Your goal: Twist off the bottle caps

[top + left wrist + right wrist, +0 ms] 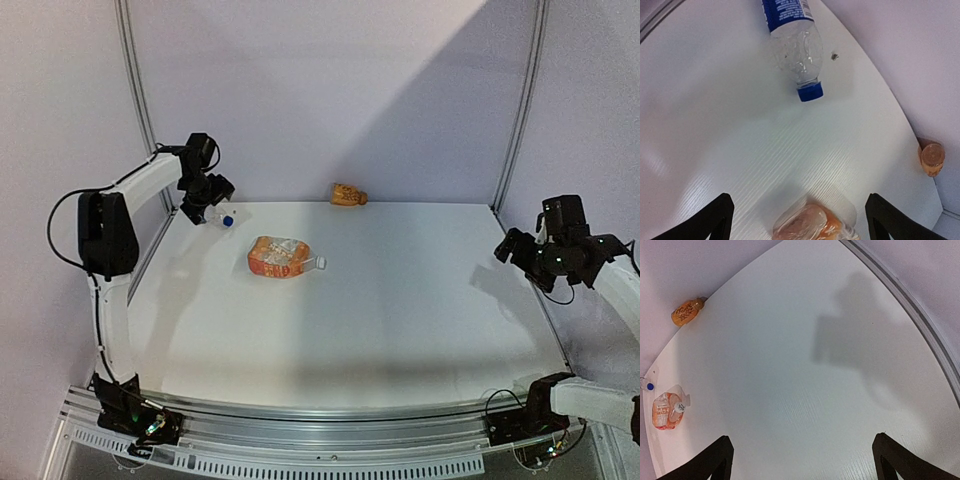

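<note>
The slim clear water bottle [799,47] with a blue label lies on its side at the table's back left, its dark blue cap [810,92] on and pointing toward the middle. It also shows in the top view [220,215]. The flat orange bottle [278,257] lies on its side nearer the centre, its white cap [321,263] on and pointing right. My left gripper [799,197] is open and empty, hovering over the water bottle's rear end [207,207]. My right gripper [803,437] is open and empty, raised at the far right edge [510,248].
A small brown bottle [348,195] lies against the back wall and shows in the right wrist view [687,311]. The white table [400,300] is walled behind and on both sides. A metal rail [330,410] runs along the front.
</note>
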You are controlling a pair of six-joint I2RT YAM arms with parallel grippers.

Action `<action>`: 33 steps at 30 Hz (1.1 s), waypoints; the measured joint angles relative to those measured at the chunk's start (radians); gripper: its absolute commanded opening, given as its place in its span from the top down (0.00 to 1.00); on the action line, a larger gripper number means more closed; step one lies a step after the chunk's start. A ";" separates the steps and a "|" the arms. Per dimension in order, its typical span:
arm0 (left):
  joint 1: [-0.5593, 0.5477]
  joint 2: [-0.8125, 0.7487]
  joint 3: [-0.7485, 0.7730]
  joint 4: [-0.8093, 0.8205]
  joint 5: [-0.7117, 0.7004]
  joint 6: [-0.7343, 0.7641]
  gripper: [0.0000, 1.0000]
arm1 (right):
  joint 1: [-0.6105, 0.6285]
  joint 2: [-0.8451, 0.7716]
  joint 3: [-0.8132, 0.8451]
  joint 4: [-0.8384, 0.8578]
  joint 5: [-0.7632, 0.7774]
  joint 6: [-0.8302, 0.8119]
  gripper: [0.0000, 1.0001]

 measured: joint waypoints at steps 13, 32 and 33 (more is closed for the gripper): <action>0.086 0.180 0.113 0.111 0.086 -0.174 0.07 | 0.000 0.026 0.000 0.007 0.024 0.019 0.01; 0.132 0.341 0.132 0.406 0.192 -0.351 0.15 | 0.003 0.116 0.000 0.048 0.063 0.027 0.01; 0.134 0.344 0.132 0.407 0.192 -0.356 0.16 | 0.003 0.119 0.000 0.049 0.065 0.027 0.01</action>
